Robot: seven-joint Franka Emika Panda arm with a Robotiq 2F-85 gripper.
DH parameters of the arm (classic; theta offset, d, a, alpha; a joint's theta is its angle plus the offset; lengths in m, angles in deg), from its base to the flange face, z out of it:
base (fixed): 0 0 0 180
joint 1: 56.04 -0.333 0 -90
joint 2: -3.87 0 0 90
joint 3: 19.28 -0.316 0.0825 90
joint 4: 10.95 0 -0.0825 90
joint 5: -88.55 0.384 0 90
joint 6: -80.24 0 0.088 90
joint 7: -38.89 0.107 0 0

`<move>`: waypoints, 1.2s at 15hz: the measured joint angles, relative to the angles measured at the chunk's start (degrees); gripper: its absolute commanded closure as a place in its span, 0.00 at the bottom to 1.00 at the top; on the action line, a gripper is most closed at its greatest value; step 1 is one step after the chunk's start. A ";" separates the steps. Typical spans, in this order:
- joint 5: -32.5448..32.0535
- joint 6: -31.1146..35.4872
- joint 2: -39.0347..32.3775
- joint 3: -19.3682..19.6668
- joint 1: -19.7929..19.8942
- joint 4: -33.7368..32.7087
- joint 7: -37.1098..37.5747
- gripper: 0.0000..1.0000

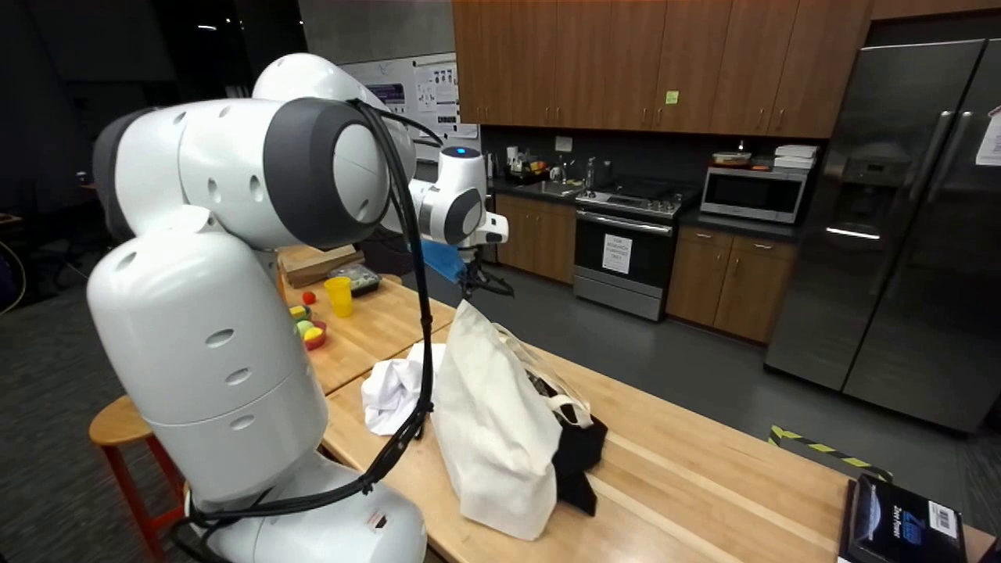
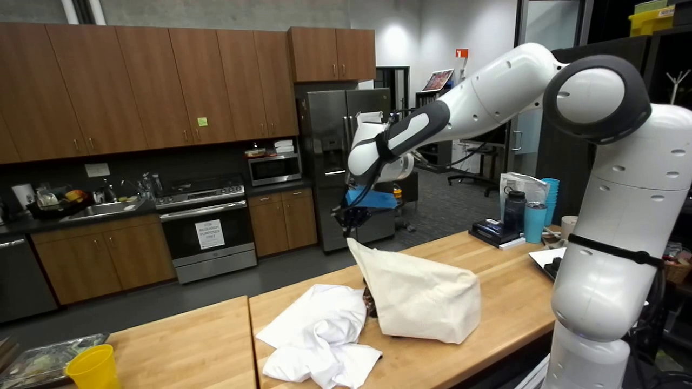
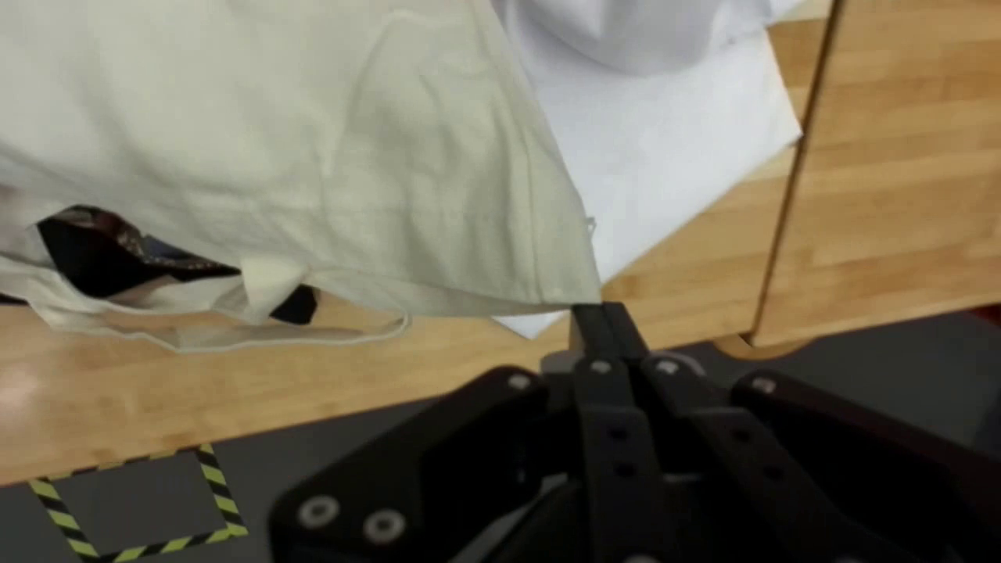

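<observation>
My gripper (image 3: 600, 310) is shut, its dark fingers pressed together at the upper corner of a cream cloth bag (image 3: 352, 164). That corner is pinched at the fingertips. In both exterior views the bag (image 1: 493, 422) rises to a peak right beneath the gripper (image 2: 346, 232), while its lower part rests on the wooden table. Loose straps (image 3: 274, 338) hang by the bag's mouth, where black material (image 3: 102, 258) shows inside. A crumpled white cloth (image 2: 324, 335) lies beside the bag. How much fabric sits between the fingers is hidden.
A yellow cup (image 2: 94, 368) and a covered tray (image 2: 48, 359) stand on the adjoining table (image 2: 184, 346). A black box (image 2: 491, 231), a dark bottle (image 2: 513, 213) and a turquoise tumbler (image 2: 536, 224) stand farther along. Striped tape (image 3: 223, 489) marks the floor beyond the table edge.
</observation>
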 measured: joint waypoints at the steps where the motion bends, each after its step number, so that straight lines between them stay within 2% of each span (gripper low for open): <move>1: -1.17 0.99 -0.44 -1.12 -0.63 -2.10 2.58 1.00; 6: -10.63 1.52 -6.98 -5.40 -4.23 -15.73 14.20 1.00; 9: -14.65 0.76 -14.94 -6.18 -8.01 -24.48 16.38 1.00; 14: -14.70 0.58 -30.82 -5.50 -14.18 -39.26 15.71 1.00; 18: -13.82 -2.90 -40.02 -4.55 -16.79 -49.33 14.36 0.99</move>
